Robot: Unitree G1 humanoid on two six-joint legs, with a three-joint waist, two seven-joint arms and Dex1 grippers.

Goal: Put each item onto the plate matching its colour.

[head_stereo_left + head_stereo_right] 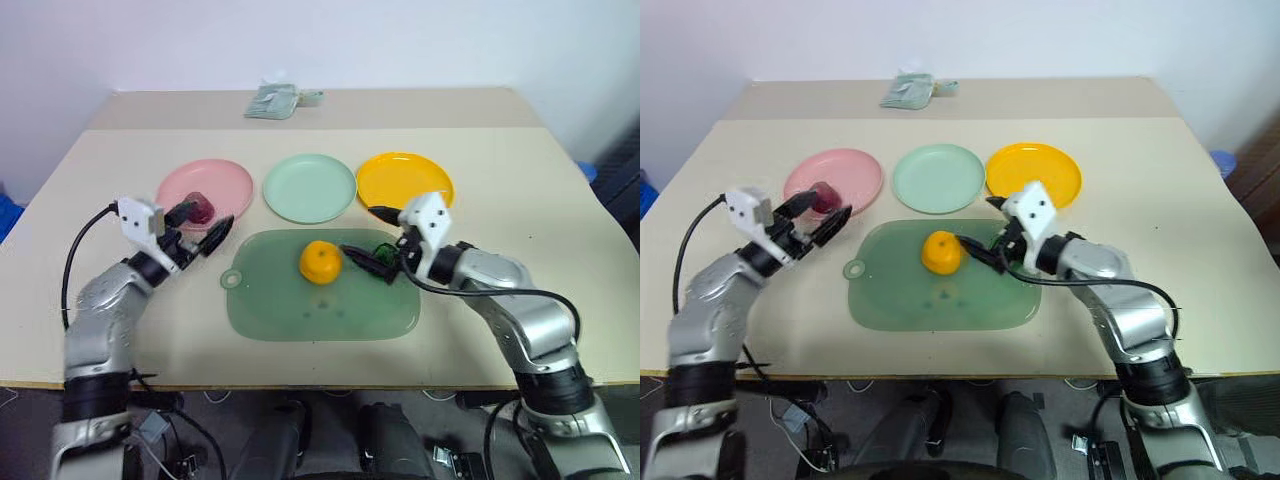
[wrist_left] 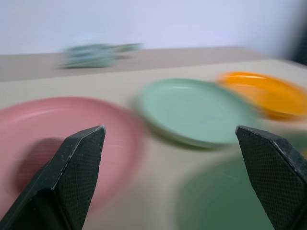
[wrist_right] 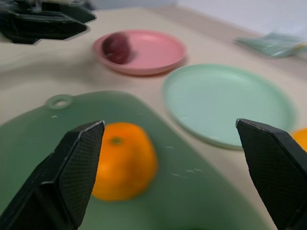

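Fingers spread on both grippers, left (image 1: 205,228) empty beside pink plate (image 1: 232,182) holding purple-red fruit (image 1: 200,208), right (image 1: 365,236) over green tray (image 1: 320,310) near orange fruit (image 1: 320,262).

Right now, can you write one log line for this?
purple fruit: on pink plate | orange fruit: on tray | left hand: open, empty | right hand: open
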